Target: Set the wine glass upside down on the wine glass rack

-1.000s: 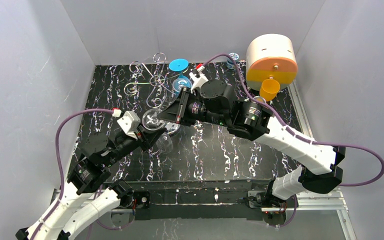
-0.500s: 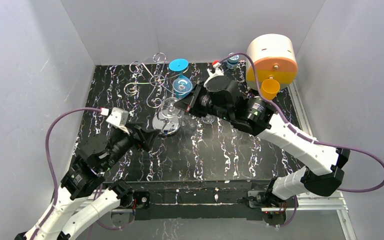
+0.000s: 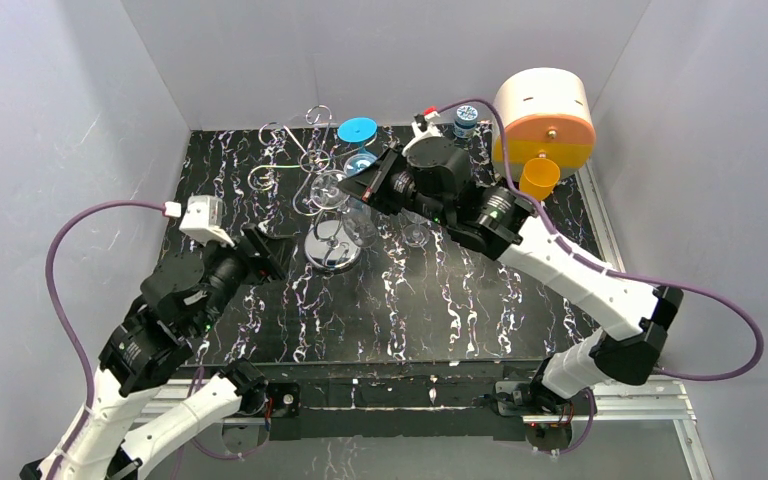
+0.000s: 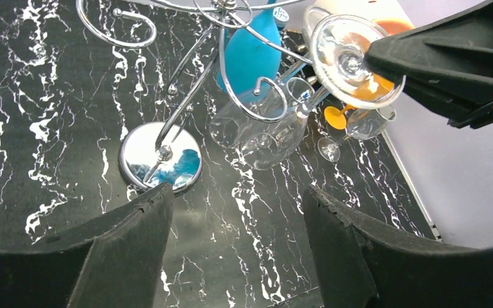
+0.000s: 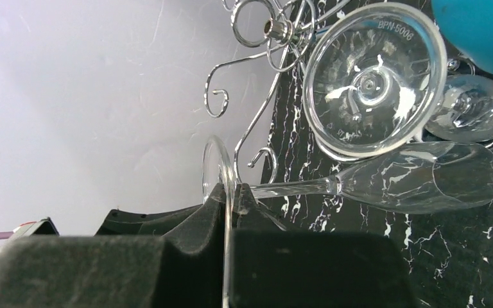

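Note:
The clear wine glass [image 3: 360, 224] hangs tilted with its bowl [image 4: 263, 128] low and its foot [image 4: 352, 54] high. My right gripper [image 3: 356, 190] is shut on the rim of that foot [image 5: 229, 192], and the stem runs off to the bowl [image 5: 423, 176]. The silver wine glass rack [image 3: 332, 250] stands just left of it, round chrome base [image 4: 160, 160] on the table and scroll arms [image 5: 271, 27] spread above. One scroll curl crosses in front of the glass near its stem; whether they touch is unclear. My left gripper [image 3: 265, 248] is open and empty [image 4: 237, 237], left of the rack base.
A blue glass [image 3: 360, 160] hangs upside down on the rack. A small clear glass [image 3: 415, 235] stands under my right arm. A white and orange drum [image 3: 545, 120] with an orange cup [image 3: 539, 178] is at the back right. Grey walls enclose the table.
My left gripper let go of the wine glass, opened and drew back to the left. My right gripper closed on the foot and carried the glass back towards the rack arms.

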Robot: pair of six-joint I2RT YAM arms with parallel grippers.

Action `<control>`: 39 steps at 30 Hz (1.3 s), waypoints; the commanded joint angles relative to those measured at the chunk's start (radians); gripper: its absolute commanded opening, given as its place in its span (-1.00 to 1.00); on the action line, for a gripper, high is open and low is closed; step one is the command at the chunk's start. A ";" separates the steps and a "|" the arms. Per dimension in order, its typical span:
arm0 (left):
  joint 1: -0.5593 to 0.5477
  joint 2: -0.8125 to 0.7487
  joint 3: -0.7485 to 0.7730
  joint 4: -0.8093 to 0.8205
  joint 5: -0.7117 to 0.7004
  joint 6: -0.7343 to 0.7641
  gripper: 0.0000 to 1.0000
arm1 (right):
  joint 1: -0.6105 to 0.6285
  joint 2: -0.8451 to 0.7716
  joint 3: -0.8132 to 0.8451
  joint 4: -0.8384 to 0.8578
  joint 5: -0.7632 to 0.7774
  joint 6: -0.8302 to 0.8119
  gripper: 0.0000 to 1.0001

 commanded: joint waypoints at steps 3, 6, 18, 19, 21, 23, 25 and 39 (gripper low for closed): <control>-0.004 0.046 0.035 -0.072 -0.072 -0.063 0.42 | -0.004 0.044 0.062 0.103 -0.046 0.061 -0.97; -0.005 0.038 0.036 -0.072 -0.114 -0.081 0.42 | -0.004 0.070 0.081 0.108 -0.061 0.072 -0.97; -0.004 0.018 0.048 -0.077 -0.134 -0.097 0.45 | -0.006 0.155 0.132 0.161 -0.075 0.064 -0.97; -0.004 0.018 0.048 -0.079 -0.136 -0.098 0.45 | -0.006 0.161 0.133 0.173 -0.085 0.056 -0.97; -0.004 0.015 0.051 -0.082 -0.142 -0.103 0.45 | -0.007 0.174 0.144 0.185 -0.106 0.044 -0.97; -0.005 0.009 0.053 -0.085 -0.154 -0.109 0.45 | -0.009 0.183 0.160 0.184 -0.122 0.035 -0.97; -0.004 0.004 0.055 -0.088 -0.169 -0.113 0.45 | -0.009 0.187 0.165 0.189 -0.138 0.031 -0.97; -0.004 -0.017 0.090 -0.130 -0.204 -0.104 0.46 | -0.009 0.189 0.134 0.198 -0.253 0.061 -0.97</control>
